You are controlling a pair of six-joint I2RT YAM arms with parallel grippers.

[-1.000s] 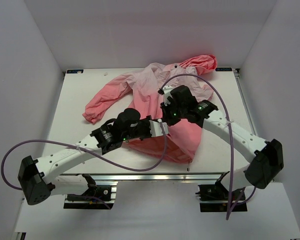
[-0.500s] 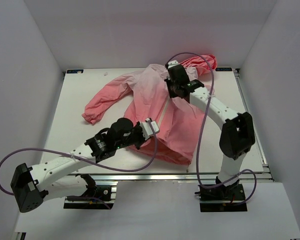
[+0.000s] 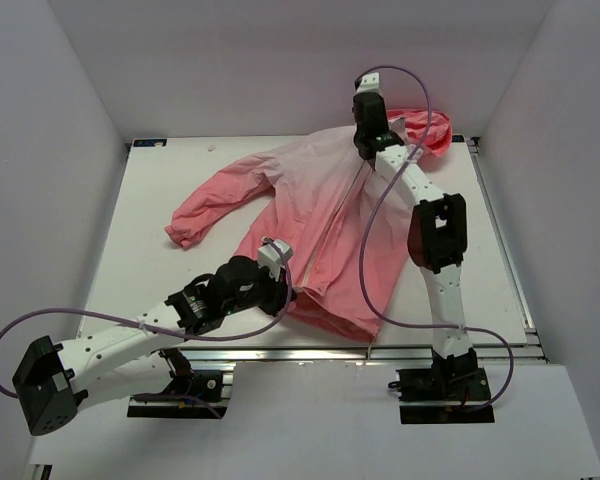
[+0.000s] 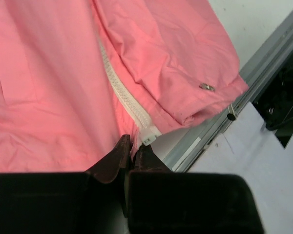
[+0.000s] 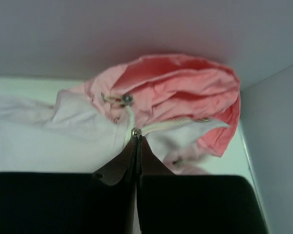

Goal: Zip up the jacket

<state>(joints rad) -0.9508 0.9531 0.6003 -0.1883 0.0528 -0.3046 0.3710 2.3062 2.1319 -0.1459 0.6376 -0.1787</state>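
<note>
White table [image 3: 150, 200] in white-walled booth [image 3: 80, 90]. Jacket [image 3: 325, 205] lies flat, ctr-right; hood [image 3: 425, 125] against far wall, hem at near-edge rail [image 4: 271, 53].

L arm low, stretched fwd: left gripper [image 4: 134, 145] fingers clamped on jacket hem at zipper [image 4: 119, 87] base. R arm extended far, with right gripper [image 5: 137, 138] fingers together, pinching zipper pull [image 5: 135, 131] at collar.

Table surface shows left of sleeve [image 3: 205, 200] and right of body.

No legible text appearing in any view, one small dark label [image 3: 148, 143] sitting at the far left corner of the table [image 3: 150, 260], another [image 3: 448, 139] at the far right corner, lettering on both blurring out.
</note>
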